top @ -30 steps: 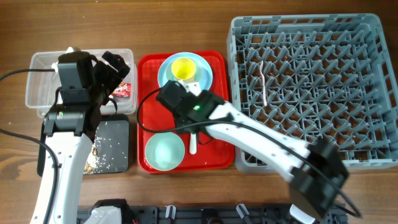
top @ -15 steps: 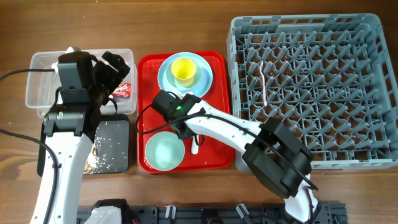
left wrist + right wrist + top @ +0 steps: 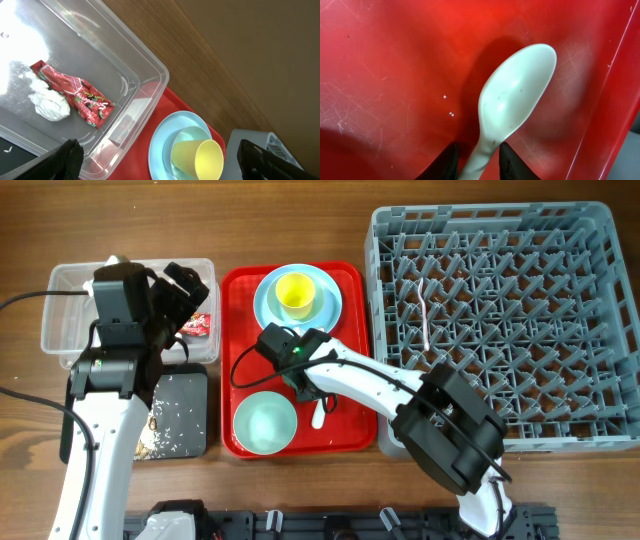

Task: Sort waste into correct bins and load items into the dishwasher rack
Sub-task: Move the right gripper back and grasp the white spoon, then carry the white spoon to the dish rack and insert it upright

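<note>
On the red tray (image 3: 238, 300) lies the white spoon (image 3: 515, 95) (image 3: 318, 416), and my right gripper (image 3: 477, 155) (image 3: 308, 390) is part open around its handle just below the bowl. A mint-green bowl (image 3: 265, 423) sits at the tray's front. The yellow cup (image 3: 295, 292) (image 3: 200, 157) stands in a small pale blue bowl (image 3: 187, 135) on the pale blue plate (image 3: 265, 298). My left gripper (image 3: 162, 160) (image 3: 185, 295) hangs open over the clear tub (image 3: 125, 60), which holds the red wrapper (image 3: 75, 92) and the white tissue (image 3: 50, 102). A white fork (image 3: 424, 310) lies in the dishwasher rack (image 3: 600, 240).
The black tray (image 3: 190, 390) in front of the clear tub holds brown scraps and white crumbs (image 3: 155, 430). The rack fills the table's right side, tight against the red tray's right rim. Bare wooden tabletop shows at the far left.
My right arm has swung round and its gripper has come down over the spoon and narrowed around the handle. The left arm has not moved.
</note>
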Tool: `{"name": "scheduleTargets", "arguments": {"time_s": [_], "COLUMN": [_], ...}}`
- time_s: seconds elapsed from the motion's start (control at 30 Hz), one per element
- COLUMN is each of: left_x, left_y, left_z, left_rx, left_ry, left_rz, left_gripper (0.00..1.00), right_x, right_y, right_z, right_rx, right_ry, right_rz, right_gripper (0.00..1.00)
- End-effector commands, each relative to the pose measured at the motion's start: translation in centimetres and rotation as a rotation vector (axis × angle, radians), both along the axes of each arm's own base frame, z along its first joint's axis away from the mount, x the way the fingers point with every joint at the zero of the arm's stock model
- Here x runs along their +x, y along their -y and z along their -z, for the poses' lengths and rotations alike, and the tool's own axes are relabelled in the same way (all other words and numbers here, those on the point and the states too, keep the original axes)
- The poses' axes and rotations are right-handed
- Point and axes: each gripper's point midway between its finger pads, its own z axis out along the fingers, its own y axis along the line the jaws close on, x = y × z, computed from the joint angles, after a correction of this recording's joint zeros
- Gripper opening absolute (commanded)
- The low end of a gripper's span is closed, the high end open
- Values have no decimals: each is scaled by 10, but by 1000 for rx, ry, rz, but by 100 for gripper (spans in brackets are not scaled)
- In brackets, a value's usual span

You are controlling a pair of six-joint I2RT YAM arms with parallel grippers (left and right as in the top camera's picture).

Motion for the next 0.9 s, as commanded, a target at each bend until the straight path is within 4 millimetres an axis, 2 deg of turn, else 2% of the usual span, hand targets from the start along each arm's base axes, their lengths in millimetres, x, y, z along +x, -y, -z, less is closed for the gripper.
{"name": "scheduleTargets", "arguments": {"time_s": [0.0, 0.17, 0.33, 0.43, 0.53, 0.57, 0.63, 0.73, 0.8, 0.87], "left_x": [2, 2, 2, 2, 2, 2, 2, 2, 2, 2], "left_y": [-2, -2, -2, -2, -2, -2, -2, -2, -2, -2], "left_z": [-5, -5, -5, -5, -5, -5, -5, -5, -5, -5], "left_rx": [-1, -1, -1, -1, -1, -1, -1, -1, -1, -1], "left_ry": [12, 12, 12, 12, 12, 12, 12, 12, 12, 13], "left_rz": [-4, -4, -4, -4, -4, -4, -4, -4, -4, -4], "left_gripper": [100, 100, 100, 100, 100, 100, 100, 100, 100, 100], "right_x": [-9, -11, -11, -13, -9, -5, 9, 34, 56, 70], "right_y": [14, 16, 23, 24, 22, 20, 14, 15, 30, 46], "right_z": [16, 16, 15, 15, 8, 1, -27, -74, -112, -135], "right_rx": [-53, -58, -81, -86, -70, -58, -6, 54, 103, 133], "right_ry": [-31, -34, -36, -42, -38, -37, -28, 35, 109, 159], "right_rz": [22, 34, 48, 48, 52, 55, 8, -49, -41, -14], "right_gripper": [28, 17, 16, 4, 4, 4, 4, 4, 4, 4]}}
